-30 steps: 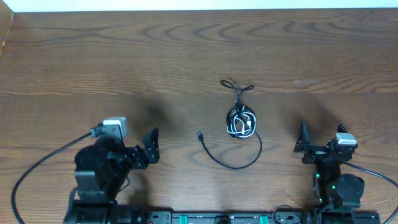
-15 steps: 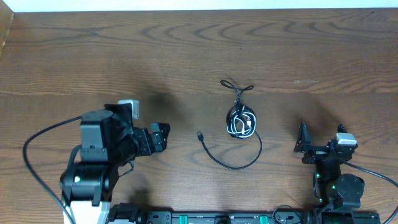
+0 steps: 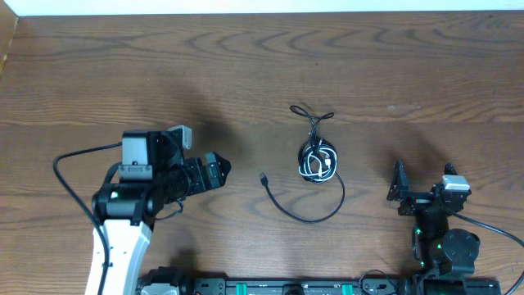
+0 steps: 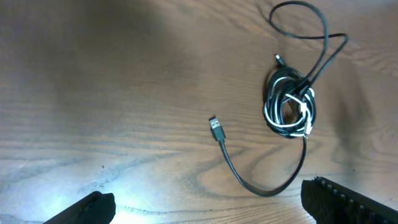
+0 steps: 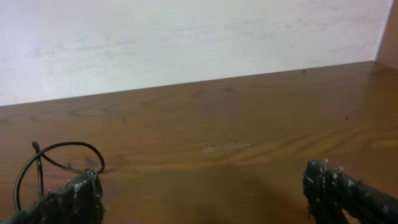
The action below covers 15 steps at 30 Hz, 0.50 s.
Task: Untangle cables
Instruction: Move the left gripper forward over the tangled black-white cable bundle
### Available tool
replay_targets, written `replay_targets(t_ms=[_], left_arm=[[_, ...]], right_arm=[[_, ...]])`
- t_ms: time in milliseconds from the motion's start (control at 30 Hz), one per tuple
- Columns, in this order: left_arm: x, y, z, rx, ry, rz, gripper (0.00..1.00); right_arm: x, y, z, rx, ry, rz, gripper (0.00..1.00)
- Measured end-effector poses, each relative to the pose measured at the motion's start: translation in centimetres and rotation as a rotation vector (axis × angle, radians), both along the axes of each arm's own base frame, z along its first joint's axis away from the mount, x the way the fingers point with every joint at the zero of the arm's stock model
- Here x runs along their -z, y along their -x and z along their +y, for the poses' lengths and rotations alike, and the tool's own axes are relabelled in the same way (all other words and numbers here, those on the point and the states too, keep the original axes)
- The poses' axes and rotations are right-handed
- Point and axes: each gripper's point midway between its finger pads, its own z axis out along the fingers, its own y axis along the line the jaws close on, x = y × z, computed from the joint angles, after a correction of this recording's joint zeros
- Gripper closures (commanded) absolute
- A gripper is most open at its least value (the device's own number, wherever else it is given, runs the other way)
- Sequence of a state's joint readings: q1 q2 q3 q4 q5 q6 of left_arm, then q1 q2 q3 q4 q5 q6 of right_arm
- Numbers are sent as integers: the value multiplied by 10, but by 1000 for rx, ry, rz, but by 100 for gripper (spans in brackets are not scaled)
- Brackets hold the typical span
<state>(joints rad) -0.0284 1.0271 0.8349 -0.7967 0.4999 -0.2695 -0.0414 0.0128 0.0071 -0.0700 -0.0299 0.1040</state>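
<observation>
The cables (image 3: 318, 161) are coiled mid-bench (image 3: 246, 65), between both arms. The left gripper (image 3: 218, 170) is spread wide and empty, and the right gripper (image 3: 399, 192) likewise. The loose plug end (image 3: 263, 178) should be pinched just behind its tip.

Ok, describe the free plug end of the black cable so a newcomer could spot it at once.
On the wooden table, find the tight coil of black and white cables near the middle. A single black cord curves out from it toward the left gripper. The plug is its small tip, the only cable end lying well clear of the coil.
</observation>
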Motion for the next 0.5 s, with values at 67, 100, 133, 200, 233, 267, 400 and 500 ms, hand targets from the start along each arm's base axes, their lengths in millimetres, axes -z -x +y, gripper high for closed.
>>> replay_targets(t_ms=[67, 100, 133, 200, 233, 267, 400, 500], left_arm=[[4, -1, 0, -7, 3, 21, 1], [5, -1, 0, -10, 4, 27, 1], [5, -1, 0, -13, 7, 33, 1], [6, 0, -2, -12, 8, 37, 1], [6, 0, -3, -8, 6, 38, 1], [7, 1, -5, -5, 3, 41, 1], [9, 2, -11, -2, -33, 45, 1], [10, 1, -19, 4, -70, 28, 1]], right_arm=[[0, 0, 0, 0, 0, 0, 1], [0, 0, 0, 0, 0, 0, 1], [0, 0, 0, 0, 0, 0, 1], [0, 0, 0, 0, 0, 0, 1], [0, 0, 0, 0, 0, 0, 1], [0, 0, 0, 0, 0, 0, 1], [0, 0, 0, 0, 0, 0, 1], [0, 0, 0, 0, 0, 0, 1]])
